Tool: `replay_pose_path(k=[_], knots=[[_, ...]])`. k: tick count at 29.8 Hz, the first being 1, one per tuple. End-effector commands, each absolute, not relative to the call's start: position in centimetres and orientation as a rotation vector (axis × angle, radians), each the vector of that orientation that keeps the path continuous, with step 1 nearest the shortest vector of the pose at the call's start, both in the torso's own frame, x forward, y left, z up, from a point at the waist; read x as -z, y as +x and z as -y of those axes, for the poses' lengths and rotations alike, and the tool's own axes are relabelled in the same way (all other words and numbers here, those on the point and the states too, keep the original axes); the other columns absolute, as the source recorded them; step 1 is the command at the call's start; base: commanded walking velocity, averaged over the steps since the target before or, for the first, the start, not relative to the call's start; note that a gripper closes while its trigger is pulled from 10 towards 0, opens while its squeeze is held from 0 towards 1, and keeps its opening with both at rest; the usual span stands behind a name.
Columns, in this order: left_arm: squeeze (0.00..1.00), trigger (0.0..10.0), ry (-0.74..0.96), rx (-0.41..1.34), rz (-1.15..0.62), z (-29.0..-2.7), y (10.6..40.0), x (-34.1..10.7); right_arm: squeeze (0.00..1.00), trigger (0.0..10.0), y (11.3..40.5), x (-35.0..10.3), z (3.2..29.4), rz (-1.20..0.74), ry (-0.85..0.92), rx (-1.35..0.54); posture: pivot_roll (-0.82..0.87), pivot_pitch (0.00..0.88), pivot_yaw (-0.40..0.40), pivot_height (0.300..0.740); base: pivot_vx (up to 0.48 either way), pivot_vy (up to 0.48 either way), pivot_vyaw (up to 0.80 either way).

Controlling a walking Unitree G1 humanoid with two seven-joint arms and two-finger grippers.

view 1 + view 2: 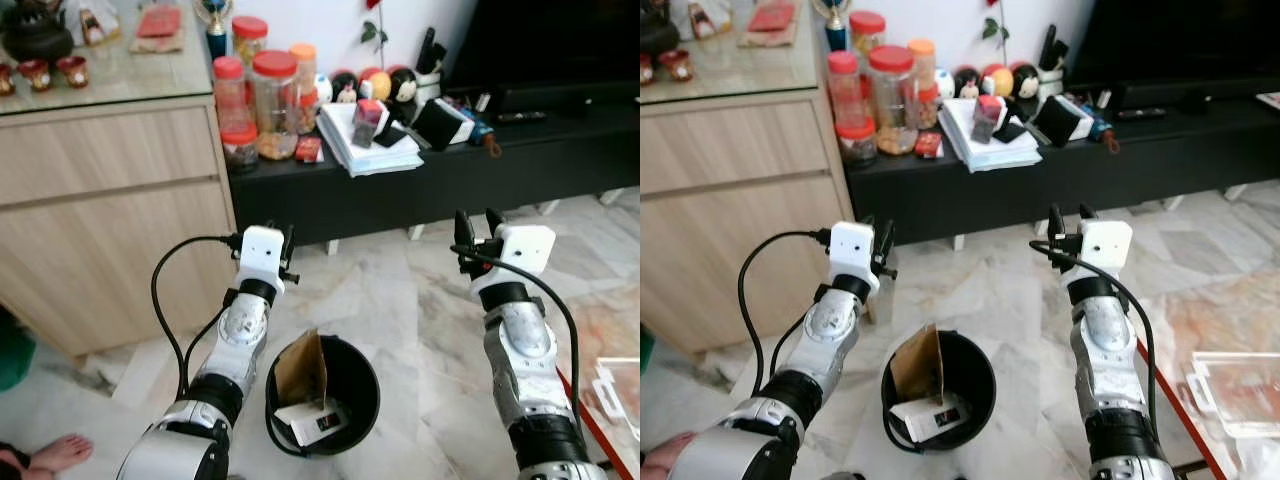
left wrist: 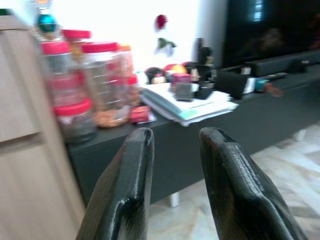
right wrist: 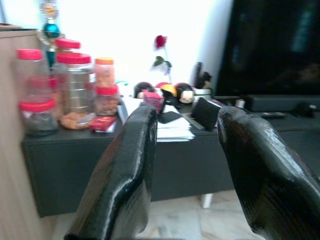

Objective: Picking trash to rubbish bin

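1. While both arms were raised ahead of the robot, the left gripper (image 1: 279,238) stood parted with a clear gap between its fingers (image 2: 125,185), holding nothing.
2. Right gripper (image 1: 475,228) same: fingers (image 3: 127,170) apart, nothing between them, pointing toward the low black TV bench (image 1: 480,170) ahead.
3. Below and between the two grippers, nearer the left forearm, sat the black rubbish bin (image 1: 362,398) on the marble floor (image 1: 400,300).
4. Inside the bin: a brown cardboard piece (image 1: 302,368) standing on edge against the wall, and a white carton (image 1: 318,422) lying at its foot. Both were already binned.
5. Handling judgement: cardboard and carton look light, thin and semi-stiff; they would crease under a hard pinch. Best hold is across a free edge, not the flat face.
6. Ahead of the grippers, the bench carried red-lidded jars (image 1: 272,100), a stack of papers (image 1: 372,150) and small clutter; I couldn't tell which of it, if any, counts as trash.
7. Beyond the left gripper stood a wooden cabinet (image 1: 110,220).
8. No loose trash was identifiable on the floor near either gripper.
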State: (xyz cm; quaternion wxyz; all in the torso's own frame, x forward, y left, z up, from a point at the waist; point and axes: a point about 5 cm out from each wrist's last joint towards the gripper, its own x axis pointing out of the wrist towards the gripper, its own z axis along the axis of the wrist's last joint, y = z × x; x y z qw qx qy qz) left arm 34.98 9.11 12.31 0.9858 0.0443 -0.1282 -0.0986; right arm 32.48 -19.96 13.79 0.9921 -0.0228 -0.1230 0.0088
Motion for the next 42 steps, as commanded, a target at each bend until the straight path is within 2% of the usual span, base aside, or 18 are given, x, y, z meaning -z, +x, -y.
replay_pose_path(k=[1,22,27,42], knots=[[0.0,10.0,0.083,0.217,0.282,-8.7,34.91,-12.66,0.0,10.0,32.53,-13.99,20.33,0.256,-0.036,-0.004,0.06,0.05,-0.075,0.74,0.0,0.0,-0.79],[0.0,10.0,0.08,0.228,0.289,-8.45,35.05,-13.02,0.0,10.0,32.44,-13.84,20.53,0.252,-0.044,-0.001,0.06,0.085,-0.074,0.74,0.0,0.0,-0.78],[0.0,10.0,0.083,0.227,0.286,-8.36,35.04,-12.98,0.0,10.0,32.45,-13.77,20.56,0.247,-0.044,-0.001,0.06,0.094,-0.075,0.74,0.0,-0.416,-0.77],[0.0,10.0,0.078,0.235,0.284,-8.25,34.93,-12.87,0.0,10.0,32.38,-13.54,20.66,0.239,-0.045,0.0,0.06,0.102,-0.075,0.74,0.0,0.0,-0.77]])
